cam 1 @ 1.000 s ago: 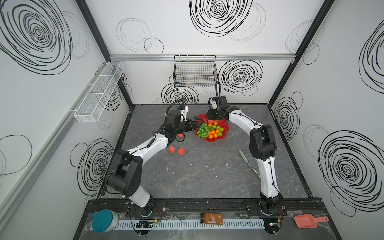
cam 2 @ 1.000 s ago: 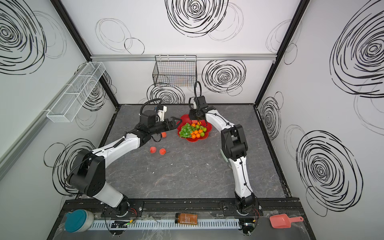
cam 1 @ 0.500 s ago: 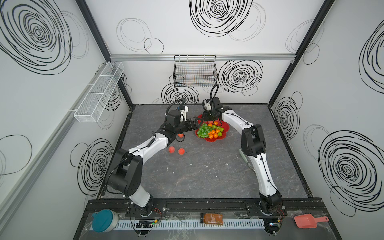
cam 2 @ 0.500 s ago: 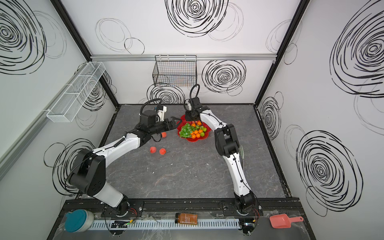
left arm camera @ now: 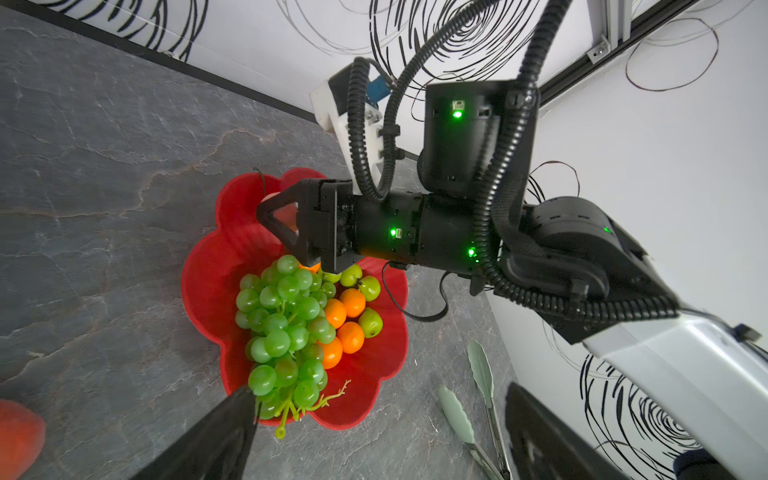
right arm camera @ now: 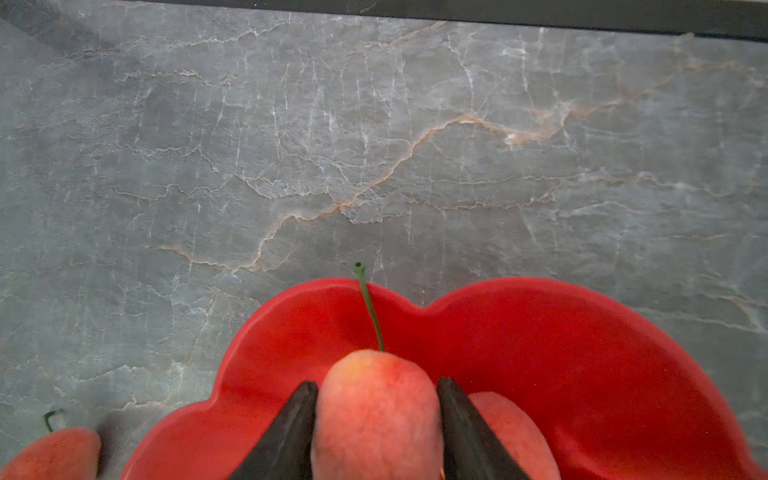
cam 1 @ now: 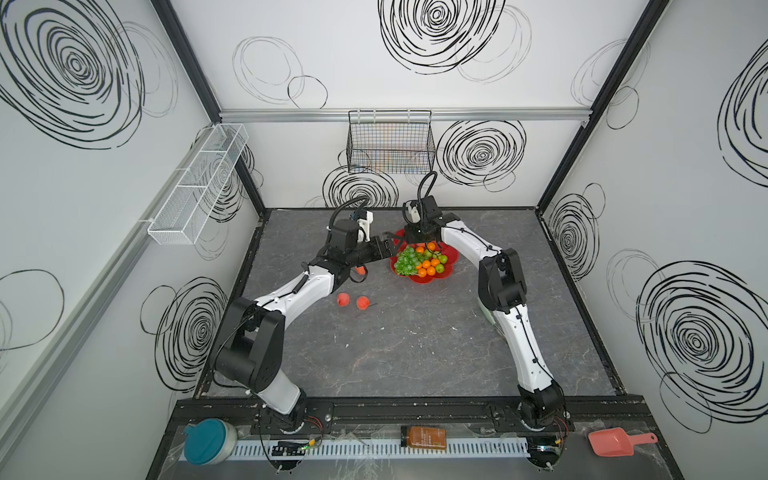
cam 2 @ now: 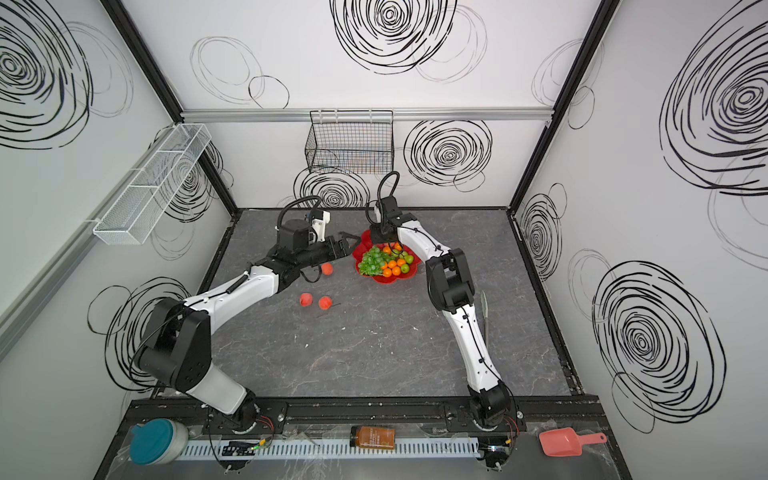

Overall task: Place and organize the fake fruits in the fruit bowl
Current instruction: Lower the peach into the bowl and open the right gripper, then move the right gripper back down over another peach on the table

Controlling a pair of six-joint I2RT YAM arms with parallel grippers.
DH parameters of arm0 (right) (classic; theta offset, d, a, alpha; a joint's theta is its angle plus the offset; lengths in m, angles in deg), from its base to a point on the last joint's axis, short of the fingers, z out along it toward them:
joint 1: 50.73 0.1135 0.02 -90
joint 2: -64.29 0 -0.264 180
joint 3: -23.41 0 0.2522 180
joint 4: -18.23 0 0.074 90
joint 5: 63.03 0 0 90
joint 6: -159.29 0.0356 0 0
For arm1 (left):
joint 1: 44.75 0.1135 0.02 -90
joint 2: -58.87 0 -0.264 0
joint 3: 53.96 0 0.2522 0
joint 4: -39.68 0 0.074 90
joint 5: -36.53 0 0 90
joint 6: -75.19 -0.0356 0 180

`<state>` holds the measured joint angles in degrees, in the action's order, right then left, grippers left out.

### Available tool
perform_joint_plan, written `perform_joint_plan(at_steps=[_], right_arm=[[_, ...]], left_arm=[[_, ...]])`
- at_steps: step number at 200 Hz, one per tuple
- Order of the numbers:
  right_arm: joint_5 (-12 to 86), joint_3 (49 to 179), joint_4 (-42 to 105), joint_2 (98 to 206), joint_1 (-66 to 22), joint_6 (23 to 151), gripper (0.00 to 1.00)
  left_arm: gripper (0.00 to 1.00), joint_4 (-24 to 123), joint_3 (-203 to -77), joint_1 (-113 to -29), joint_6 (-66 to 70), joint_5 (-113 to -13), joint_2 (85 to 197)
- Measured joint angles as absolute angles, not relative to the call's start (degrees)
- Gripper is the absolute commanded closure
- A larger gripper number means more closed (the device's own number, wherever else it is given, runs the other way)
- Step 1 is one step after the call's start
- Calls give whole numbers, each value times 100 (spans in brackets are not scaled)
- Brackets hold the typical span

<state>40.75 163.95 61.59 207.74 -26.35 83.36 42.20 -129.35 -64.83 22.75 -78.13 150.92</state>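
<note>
**Filling is nearing its end — three pieces waiting outside**

The fruit bowl (cam 1: 419, 280) is sitting near the far edge of the tabletop (cam 1: 415, 353), about midway along it. It is already carrying most of the fruit: one bunch of grapes (left arm camera: 282, 324), about six oranges (left arm camera: 353, 302), some partly hidden, and at least three green apples (left arm camera: 370, 322).

The right claw (right arm camera: 377, 383) is hanging over the bowl's far rim, its fingers pressing both sides of the gripped peach (right arm camera: 376, 419). A second peach (right arm camera: 511, 428) is lying in the bowl just beside it. The left claw (cam 1: 391, 244) is standing spread wide and empty at the bowl's left rim.

Three loose peaches (cam 1: 343, 299) are lying on the tabletop. Two are side by side toward the left edge, and one is just beside the left arm (cam 1: 316, 282), near the bowl. That is making five peaches in all.

By my reading the job is running well past halfway — one peach is going in, and three pickups and any tidying are remaining.
</note>
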Motion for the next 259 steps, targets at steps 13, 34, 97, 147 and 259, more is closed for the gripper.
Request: perform_joint_plan(at_steps=[13, 34, 97, 147, 259], right_arm=[[4068, 16402, 6164, 20774, -2635, 8336, 47], [4059, 16402, 6175, 20774, -2635, 8316, 45], [4040, 16443, 6227, 20768, -2635, 8290, 44], [3917, 16039, 6338, 20112, -2624, 8279, 44], [3541, 12806, 5444, 17332, -1324, 8602, 43]], left_arm=[[4, 4220, -12935, -6452, 2275, -7813, 15092], [4, 4222, -12935, -6439, 2275, -7813, 15092], [4, 4360, -12935, -6435, 2212, -7785, 15068], [4, 4736, -12931, -6463, 1943, -7564, 14740], [4, 5999, -11394, -6223, 1910, -7094, 11969]])
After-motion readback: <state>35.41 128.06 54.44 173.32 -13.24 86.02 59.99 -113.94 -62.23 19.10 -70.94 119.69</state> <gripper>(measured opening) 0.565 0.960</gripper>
